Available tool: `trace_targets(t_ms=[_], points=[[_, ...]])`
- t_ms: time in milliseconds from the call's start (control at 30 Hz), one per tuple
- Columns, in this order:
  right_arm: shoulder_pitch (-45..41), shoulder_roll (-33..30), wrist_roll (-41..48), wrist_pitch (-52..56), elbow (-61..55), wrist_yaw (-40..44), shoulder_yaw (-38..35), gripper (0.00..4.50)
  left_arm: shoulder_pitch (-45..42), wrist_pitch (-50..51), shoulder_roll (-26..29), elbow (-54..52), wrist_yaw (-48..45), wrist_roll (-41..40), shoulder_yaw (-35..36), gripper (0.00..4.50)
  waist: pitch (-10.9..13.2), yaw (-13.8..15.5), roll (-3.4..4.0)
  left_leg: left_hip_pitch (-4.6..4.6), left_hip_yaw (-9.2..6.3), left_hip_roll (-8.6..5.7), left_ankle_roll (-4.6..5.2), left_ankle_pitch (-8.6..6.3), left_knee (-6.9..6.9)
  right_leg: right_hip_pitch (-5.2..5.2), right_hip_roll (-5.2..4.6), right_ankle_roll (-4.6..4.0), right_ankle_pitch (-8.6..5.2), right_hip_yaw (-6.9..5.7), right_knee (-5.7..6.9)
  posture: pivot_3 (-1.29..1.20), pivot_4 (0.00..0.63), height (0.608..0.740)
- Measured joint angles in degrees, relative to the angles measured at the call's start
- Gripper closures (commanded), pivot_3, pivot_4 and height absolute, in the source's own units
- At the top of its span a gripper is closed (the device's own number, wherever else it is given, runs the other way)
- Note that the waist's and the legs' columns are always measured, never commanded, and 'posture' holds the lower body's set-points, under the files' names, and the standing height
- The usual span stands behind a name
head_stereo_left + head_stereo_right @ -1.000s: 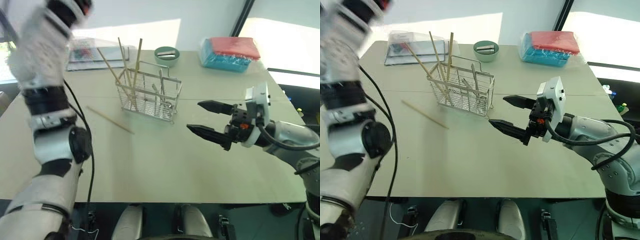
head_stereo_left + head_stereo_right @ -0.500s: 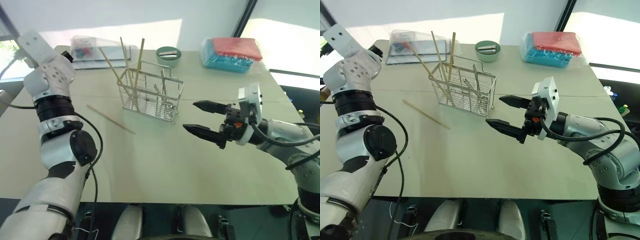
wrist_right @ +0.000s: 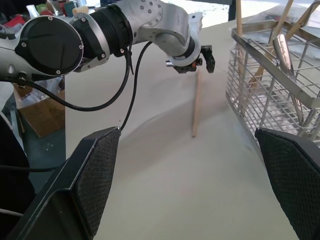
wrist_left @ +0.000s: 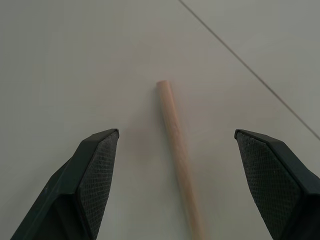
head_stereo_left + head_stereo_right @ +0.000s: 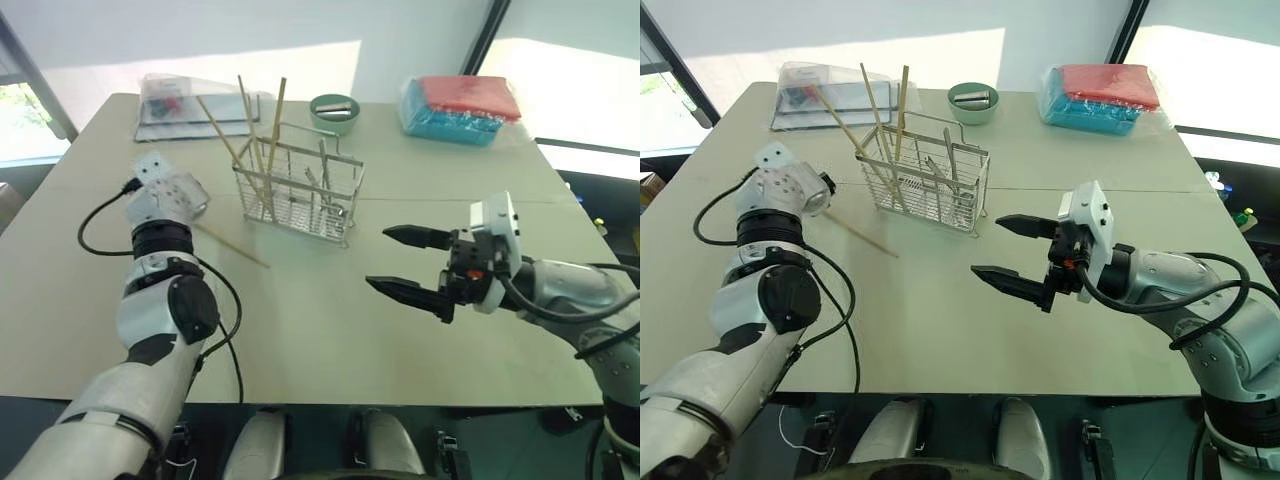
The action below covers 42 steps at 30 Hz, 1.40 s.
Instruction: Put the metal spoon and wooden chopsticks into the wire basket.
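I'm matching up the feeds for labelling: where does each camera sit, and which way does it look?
Head, both eyes: forward and down over the table, basket, both arms.
Left wrist: along the open left hand at the loose chopstick, its fingers showing.
Right wrist: along the open right hand, across the table to the left hand and basket.
Shared: all show the loose chopstick.

Beside the wire basket (image 3: 272, 95), one of the wooden chopsticks (image 3: 196, 105) lies flat on the desk (image 3: 165, 190); the left end effector (image 3: 196, 59) hangs open over its far end.
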Motion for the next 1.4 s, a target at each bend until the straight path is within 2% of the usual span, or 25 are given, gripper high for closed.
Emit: trace_targets(t_ms=[133, 167, 233, 433, 833, 1133, 1300, 1400], points=[[1.9, 0.0, 0.0, 0.0, -1.0, -0.6, -0.1, 0.02, -0.7, -2.8, 0.1, 3.2, 0.7, -0.1, 0.3, 0.59, 0.0, 0.0, 0.02, 0.00, 0.04, -0.02, -0.01, 0.00, 0.00, 0.01, -0.05, 0.00, 0.00, 0.00, -0.02, 0.00, 0.150, 0.667], [2.0, 0.0, 0.0, 0.0, -1.2, -0.6, -0.1, 0.02, -0.8, -3.1, 0.2, 3.4, 0.9, -0.2, 0.3, 0.83, 0.0, 0.0, 0.02, 0.01, 0.03, -0.02, 0.00, 0.00, 0.00, 0.02, -0.05, 0.00, 0.00, 0.00, -0.01, 0.00, 0.150, 0.667], [2.6, 0.0, 0.0, -0.1, -1.6, -0.7, -0.1, 0.02, -1.0, -4.5, 0.4, 4.7, 1.4, -0.3, 0.3, 1.44, 0.0, 0.0, 0.02, 0.02, 0.04, -0.02, 0.00, -0.01, 0.00, 0.03, -0.05, 0.00, 0.00, 0.00, -0.01, 0.00, 0.150, 0.667], [2.4, -0.1, 0.0, -0.2, -1.6, -1.3, -0.8, 0.02, -1.9, -7.0, 1.4, 8.0, 1.5, -1.2, 0.4, 4.43, 0.0, 0.2, 0.03, 0.02, 0.02, -0.04, 0.00, 0.00, 0.03, 0.06, -0.07, 0.01, 0.00, -0.01, 0.02, 0.00, 0.150, 0.667], [1.1, -0.1, 0.5, -0.2, -1.6, -2.0, -0.8, 0.02, -2.2, -8.0, 3.3, 9.1, 2.0, -3.7, 0.5, 4.43, 0.0, 0.0, 0.02, 0.00, 0.02, -0.02, -0.01, 0.00, 0.01, 0.01, -0.05, 0.01, 0.00, -0.02, 0.02, 0.00, 0.150, 0.667], [-1.2, 0.2, -0.7, -1.2, 0.2, -1.4, -0.3, 0.02, -2.0, -7.3, 15.9, 4.5, -9.3, -3.3, -2.0, 4.43, 0.0, -0.2, 0.04, 0.01, 0.10, 0.01, -0.09, 0.05, -0.03, -0.05, -0.03, 0.00, 0.01, 0.00, 0.02, 0.00, 0.150, 0.667], [-2.2, 0.3, -1.5, -1.6, 1.4, 0.0, 0.6, 0.02, -1.8, -13.9, 22.9, 4.3, -14.3, 0.7, -4.6, 4.43, 0.0, 0.0, 0.02, 0.00, 0.08, -0.01, -0.09, 0.05, -0.01, -0.02, -0.04, 0.00, 0.01, 0.00, -0.02, 0.00, 0.150, 0.667], [-3.1, 0.4, -1.9, -2.1, 2.2, 0.7, 0.7, 0.02, -2.1, -18.3, 25.1, 4.4, -17.3, 2.7, -6.4, 4.43, 0.0, 0.1, 0.01, 0.00, 0.03, -0.02, -0.01, 0.01, 0.00, 0.02, -0.06, 0.00, 0.01, -0.01, -0.02, 0.00, 0.150, 0.667]])
